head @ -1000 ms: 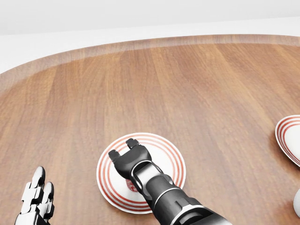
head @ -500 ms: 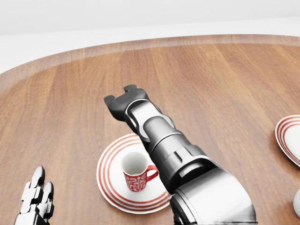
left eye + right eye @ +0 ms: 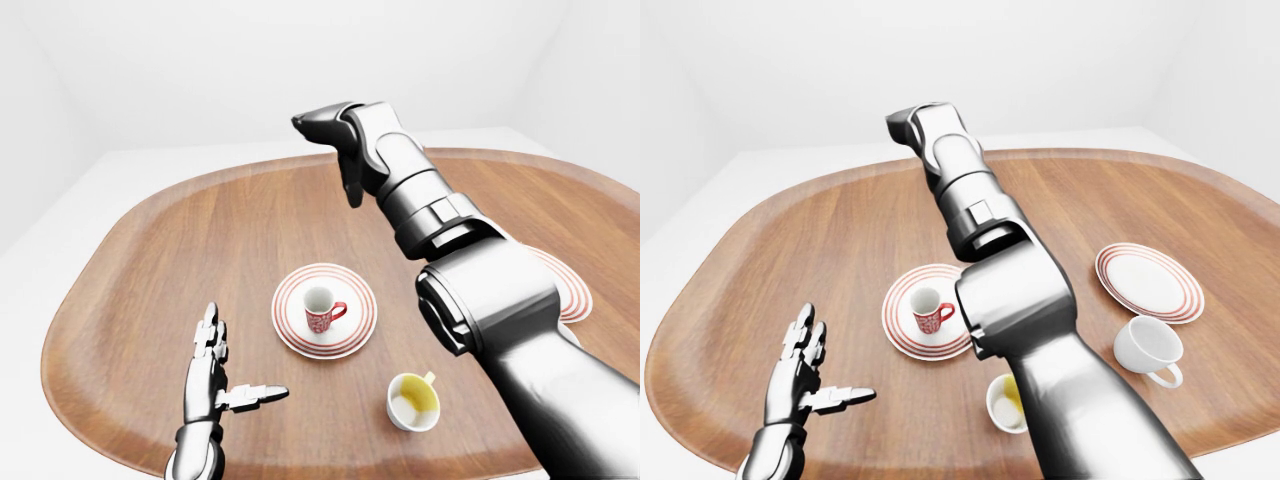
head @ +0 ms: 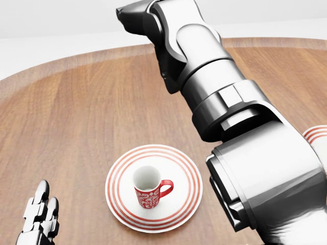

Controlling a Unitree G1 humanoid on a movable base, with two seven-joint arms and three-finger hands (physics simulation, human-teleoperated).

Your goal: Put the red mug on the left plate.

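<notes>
Lifted clear since a second ago, my right hand (image 3: 335, 125) hangs empty high over the far table. Nearer, my left hand (image 3: 213, 375) rests spread open. Between them the patterned red ceramic mug (image 4: 149, 190) stands upright on the left red-ringed white plate (image 4: 120, 204); placement looks done, so next I only retract.

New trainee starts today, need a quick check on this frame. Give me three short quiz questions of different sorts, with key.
1. True or false: the red patterned ceramic mug stands upright on the red-ringed white plate on the left.
2. Which lies nearest the bottom of the left-eye view? A. the red mug B. the white cup with yellow inside C. the right red-ringed plate
3. Fill in: the right hand holds ____.

Key: 1 true; 2 B; 3 nothing. It is raised above the oval wooden table, clear of the mug.
</notes>
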